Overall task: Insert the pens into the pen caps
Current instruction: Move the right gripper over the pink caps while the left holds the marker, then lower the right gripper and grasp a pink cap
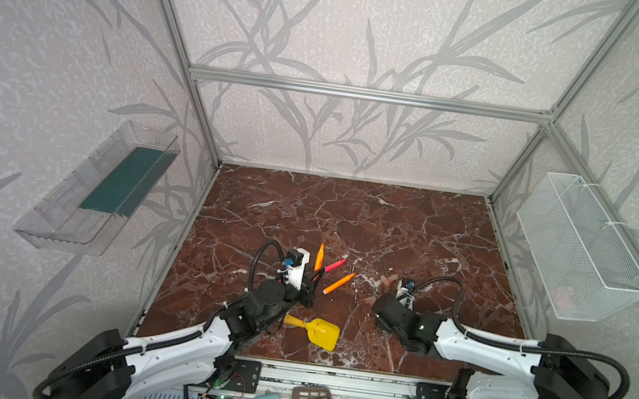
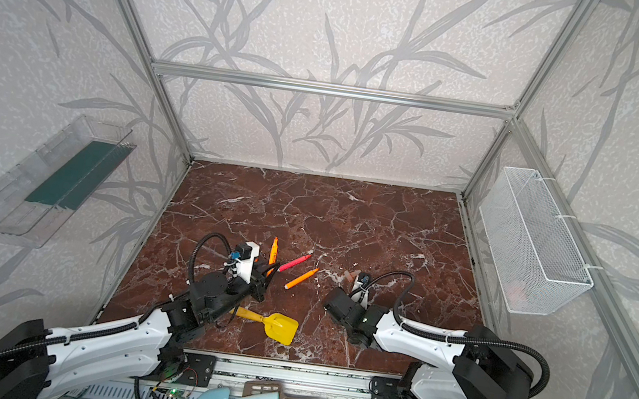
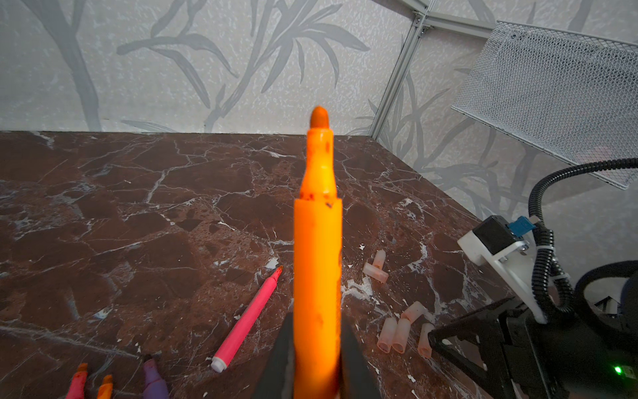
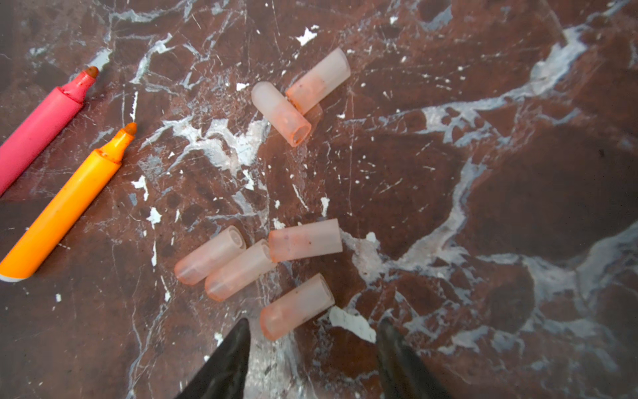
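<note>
Orange pen (image 3: 317,241) pinched on its thick barrel between the pressed-together jaws of the left gripper (image 3: 317,349), apparently lifted clear of the table (image 3: 138,207), felt tip pointing away toward the back wall. Probably light, stiff and smooth-walled, so liable to swivel or slide in the pinch if pushed off-axis at the tip; best gripped on the barrel, as here, never on the narrow neck or the soft tip. Pen caps (image 4: 238,271) lying flat on the marble below the right gripper (image 4: 314,324): three bunched and touching, a pair touching farther off, and the nearest cap (image 4: 297,305) alone, just ahead of the spread, empty jaws. Likely featherlight thin plastic tubes, slick, apt to roll or squirt out sideways; worth taking gently across the middle of the wall, leaving the mouth free for the pen. Open end of the nearest cap not certain from these views. Farther out: a pink pen (image 4: 38,124) and a second orange pen (image 4: 65,203) side by side on the table, apart from the caps; a purple pen (image 3: 153,380) beside two more tips at the edge of the left wrist view. Yellow shovel (image 1: 319,332) near the front edge between the two arms, and a wire basket (image 1: 584,248) on the side wall, neither in the way. Main hindrance, as judged: neighbouring caps close by, easy to knock while closing.
</note>
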`<state>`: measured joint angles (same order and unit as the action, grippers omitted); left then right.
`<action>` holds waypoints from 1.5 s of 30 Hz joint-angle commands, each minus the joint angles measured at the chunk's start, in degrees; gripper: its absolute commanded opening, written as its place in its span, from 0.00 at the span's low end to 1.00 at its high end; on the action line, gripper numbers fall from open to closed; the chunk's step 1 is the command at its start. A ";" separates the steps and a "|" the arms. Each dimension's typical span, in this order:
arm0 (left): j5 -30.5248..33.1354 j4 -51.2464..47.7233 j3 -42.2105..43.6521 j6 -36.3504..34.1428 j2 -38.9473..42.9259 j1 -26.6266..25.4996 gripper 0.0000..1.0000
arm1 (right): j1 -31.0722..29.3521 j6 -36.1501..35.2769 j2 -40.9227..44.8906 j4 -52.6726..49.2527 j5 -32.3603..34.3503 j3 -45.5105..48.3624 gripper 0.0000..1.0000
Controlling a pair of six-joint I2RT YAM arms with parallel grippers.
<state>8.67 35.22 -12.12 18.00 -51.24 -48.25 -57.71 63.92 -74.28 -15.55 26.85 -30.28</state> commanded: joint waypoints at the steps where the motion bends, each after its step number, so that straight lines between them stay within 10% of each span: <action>1: -0.38 1.69 0.27 -0.33 -0.50 0.26 0.00 | -0.16 0.80 -2.00 0.21 2.74 -1.54 0.60; 45: -0.66 1.31 -0.01 0.19 -1.52 0.25 0.00 | 2.02 1.87 -10.86 -7.10 4.83 -4.34 0.40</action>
<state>8.25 35.62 -12.12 18.04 -53.67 -48.25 -56.53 66.39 -83.99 -21.15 31.03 -34.57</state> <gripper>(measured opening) 0.155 0.412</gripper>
